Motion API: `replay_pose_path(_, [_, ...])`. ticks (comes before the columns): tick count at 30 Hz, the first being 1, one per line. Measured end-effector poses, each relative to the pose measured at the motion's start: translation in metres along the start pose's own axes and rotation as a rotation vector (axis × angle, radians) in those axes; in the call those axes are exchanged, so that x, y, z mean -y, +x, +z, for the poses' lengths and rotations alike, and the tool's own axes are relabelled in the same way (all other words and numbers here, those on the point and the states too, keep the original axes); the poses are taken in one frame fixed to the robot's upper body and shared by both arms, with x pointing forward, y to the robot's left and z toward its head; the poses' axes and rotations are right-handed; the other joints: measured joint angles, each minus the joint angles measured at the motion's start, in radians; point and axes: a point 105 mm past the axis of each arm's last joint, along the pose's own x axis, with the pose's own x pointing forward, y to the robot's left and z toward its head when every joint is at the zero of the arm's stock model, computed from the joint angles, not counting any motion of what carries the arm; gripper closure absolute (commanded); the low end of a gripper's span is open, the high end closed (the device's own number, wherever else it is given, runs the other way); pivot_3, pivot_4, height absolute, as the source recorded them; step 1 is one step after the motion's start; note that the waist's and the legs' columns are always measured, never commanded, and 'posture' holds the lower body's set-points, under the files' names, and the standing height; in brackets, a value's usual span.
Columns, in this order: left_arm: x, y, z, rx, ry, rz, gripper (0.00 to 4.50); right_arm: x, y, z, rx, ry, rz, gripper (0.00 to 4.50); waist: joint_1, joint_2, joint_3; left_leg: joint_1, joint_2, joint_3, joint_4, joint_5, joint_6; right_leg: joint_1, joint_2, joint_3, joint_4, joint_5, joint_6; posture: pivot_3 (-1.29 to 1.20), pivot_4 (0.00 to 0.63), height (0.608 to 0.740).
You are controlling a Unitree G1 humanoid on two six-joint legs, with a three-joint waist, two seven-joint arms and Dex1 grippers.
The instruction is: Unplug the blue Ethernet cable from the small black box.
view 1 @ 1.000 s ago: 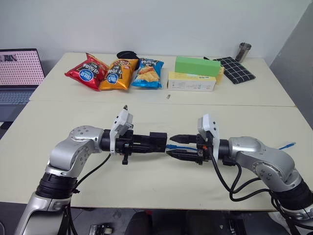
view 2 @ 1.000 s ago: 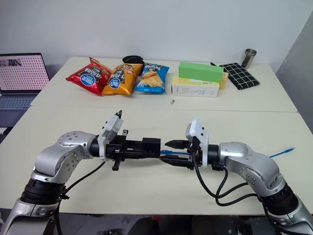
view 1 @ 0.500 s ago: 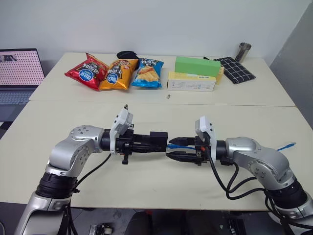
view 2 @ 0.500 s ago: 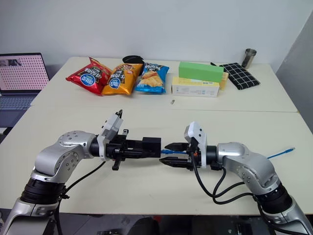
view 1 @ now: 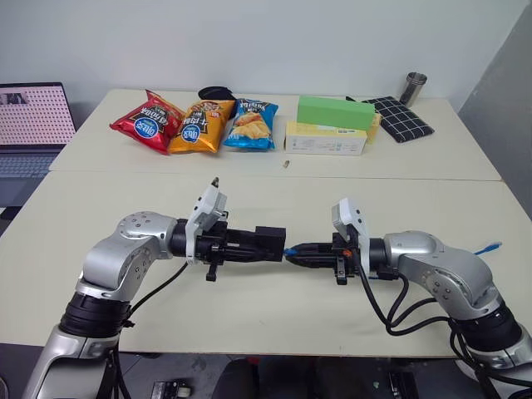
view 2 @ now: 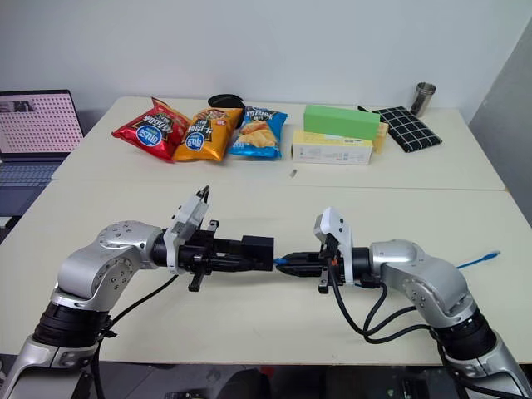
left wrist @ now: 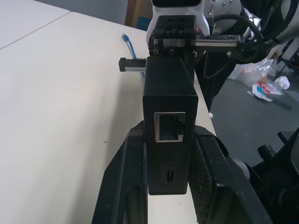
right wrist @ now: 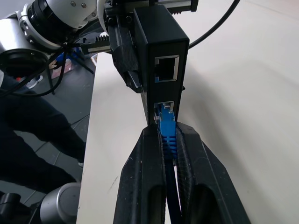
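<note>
Left gripper [left wrist: 168,186] pinches small black box [left wrist: 169,112]; right gripper [right wrist: 169,154] pinches blue Ethernet cable [right wrist: 167,127]; no legible writing.

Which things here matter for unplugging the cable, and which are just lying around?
Part of the job: small black box held by left gripper; blue Ethernet cable pinched by right gripper.

Lying about: three snack bags, green box, yellow box, checked cloth, metal cup, laptop.
</note>
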Motion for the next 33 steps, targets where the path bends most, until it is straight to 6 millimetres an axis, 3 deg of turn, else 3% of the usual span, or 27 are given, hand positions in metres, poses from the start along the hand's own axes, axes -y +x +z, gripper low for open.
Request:
replay_pose_path(5, [0.0023, 0.0016, -0.0016, -0.021, 0.010, -0.011, 3.72, -0.0017, -0.0003, -0.0027, -0.016, 0.017, 0.019, 4.47, 0.000, 0.000, 0.000, 0.000, 0.000, 0.000, 0.000, 0.000, 0.000, 0.000, 0.000, 0.000, 0.000, 0.000, 0.000, 0.00, 0.150, 0.740])
replay_pose_path(6, [0.0026, 0.0019, -0.0023, -0.022, 0.007, -0.013, 3.72, -0.0023, -0.0004, -0.0033, -0.021, 0.022, 0.024, 3.77, 0.000, 0.000, 0.000, 0.000, 0.000, 0.000, 0.000, 0.000, 0.000, 0.000, 0.000, 0.000, 0.000, 0.000, 0.000, 0.00, 0.150, 0.740])
replay_pose_path(12, [0.0033, 0.0034, -0.0042, -0.027, 0.000, -0.020, 3.72, -0.0047, -0.0022, -0.0033, -0.041, -0.006, 0.029, 2.66, 0.000, 0.000, 0.000, 0.000, 0.000, 0.000, 0.000, 0.000, 0.000, 0.000, 0.000, 0.000, 0.000, 0.000, 0.000, 0.00, 0.150, 0.740])
replay_pose_path(27, [0.0033, 0.0037, -0.0044, -0.026, -0.002, -0.020, 3.72, -0.0083, 0.0030, -0.0023, -0.029, 0.014, 0.031, 2.66, 0.000, 0.000, 0.000, 0.000, 0.000, 0.000, 0.000, 0.000, 0.000, 0.000, 0.000, 0.000, 0.000, 0.000, 0.000, 0.00, 0.150, 0.740])
replay_pose_path(33, [0.0034, 0.0038, -0.0046, -0.027, -0.002, -0.021, 3.72, -0.0066, 0.0023, -0.0034, -0.033, 0.021, 0.023, 3.82, 0.000, 0.000, 0.000, 0.000, 0.000, 0.000, 0.000, 0.000, 0.000, 0.000, 0.000, 0.000, 0.000, 0.000, 0.000, 0.00, 0.150, 0.740])
